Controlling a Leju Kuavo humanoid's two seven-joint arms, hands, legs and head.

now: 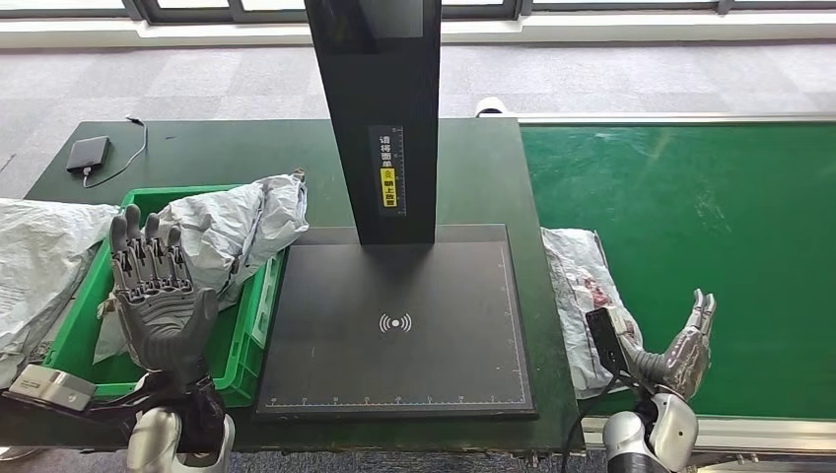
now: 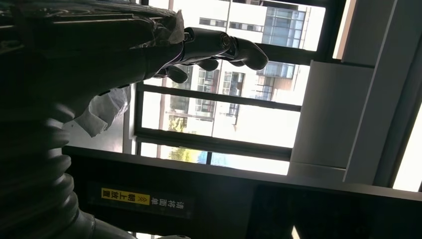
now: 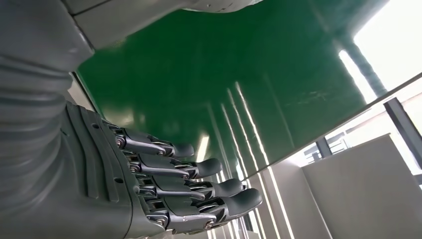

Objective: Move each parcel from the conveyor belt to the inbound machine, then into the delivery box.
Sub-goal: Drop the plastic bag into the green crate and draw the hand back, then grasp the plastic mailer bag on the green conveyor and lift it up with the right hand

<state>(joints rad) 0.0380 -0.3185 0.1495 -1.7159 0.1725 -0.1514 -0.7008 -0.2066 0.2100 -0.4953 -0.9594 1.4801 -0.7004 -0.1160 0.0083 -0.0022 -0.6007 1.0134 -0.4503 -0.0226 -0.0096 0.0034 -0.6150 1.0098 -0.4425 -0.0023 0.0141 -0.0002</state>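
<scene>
Green conveyor belt (image 1: 690, 246) beside dark desk (image 1: 246, 148): grey parcel (image 1: 577, 296) lies at belt's near edge, long axis running away, just left of right hand (image 1: 685, 350), fingers spread, empty. Left hand (image 1: 158, 296) spread over delivery box (image 1: 251, 325).

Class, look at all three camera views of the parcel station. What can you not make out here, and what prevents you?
- Parcel on the belt: in the head view the right hand and wrist camera cover its near end; its label is too small to read.
- Green box: the left hand and a grey parcel hide its inside.
- Left wrist view: backlit, the foreground is nearly black.
</scene>
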